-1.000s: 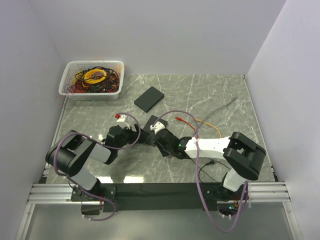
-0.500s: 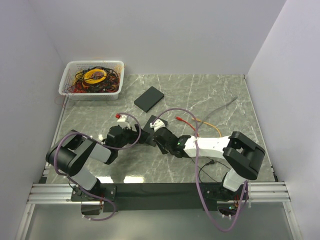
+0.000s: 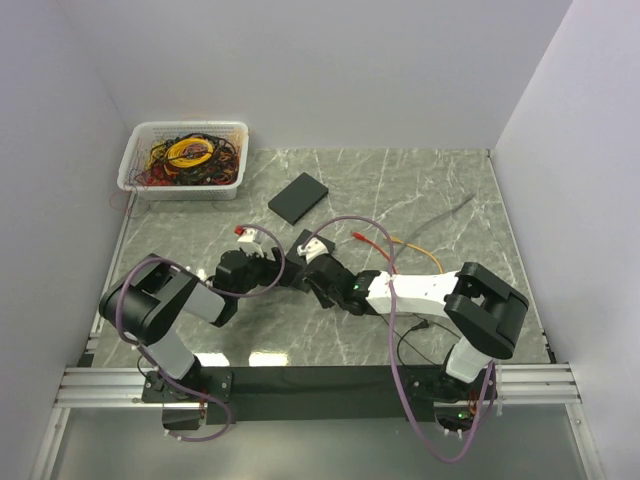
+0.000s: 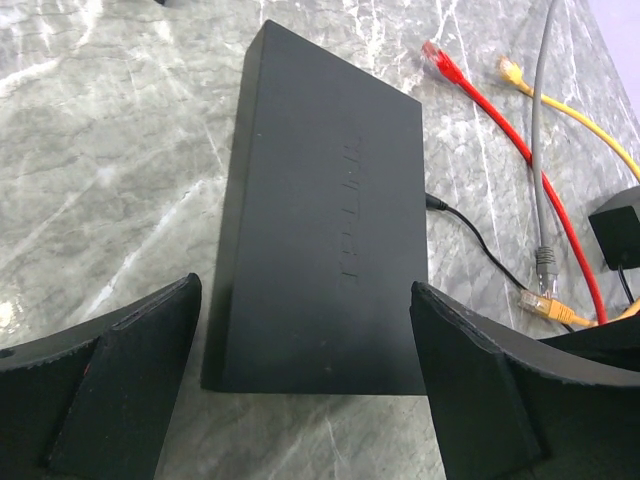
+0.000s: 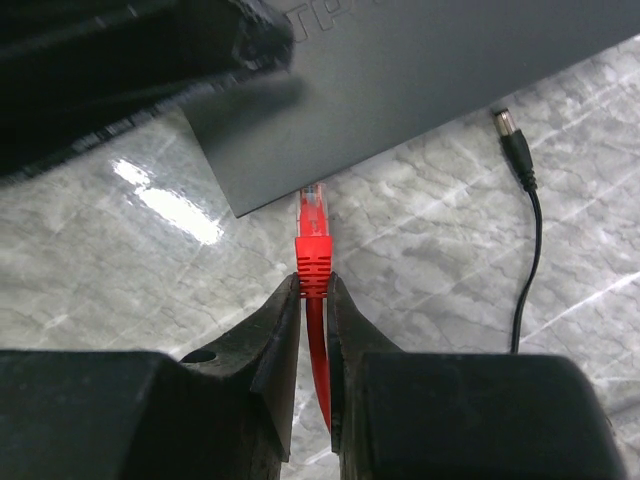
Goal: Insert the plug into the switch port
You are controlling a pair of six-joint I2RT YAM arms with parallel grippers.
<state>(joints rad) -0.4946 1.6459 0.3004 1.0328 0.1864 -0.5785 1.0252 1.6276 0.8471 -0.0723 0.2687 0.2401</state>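
The black switch (image 4: 325,230) lies flat on the marble table, and it also shows in the top view (image 3: 298,246). My left gripper (image 4: 300,380) is open, with one finger on each side of the switch's near end. My right gripper (image 5: 313,290) is shut on the red plug (image 5: 313,250). The plug's clear tip touches the near edge of the switch (image 5: 400,80), close to its corner. No port is visible from here. In the top view the left gripper (image 3: 270,263) and the right gripper (image 3: 310,266) face each other across the switch.
A loose black power plug (image 5: 508,135) lies right of the switch. Red (image 4: 480,110), yellow (image 4: 570,115) and grey (image 4: 540,150) cables lie beyond it. A second black box (image 3: 297,197) and a white basket of cables (image 3: 186,155) stand at the back left.
My left gripper has barely moved. My right gripper has barely moved either, with the red plug in it.
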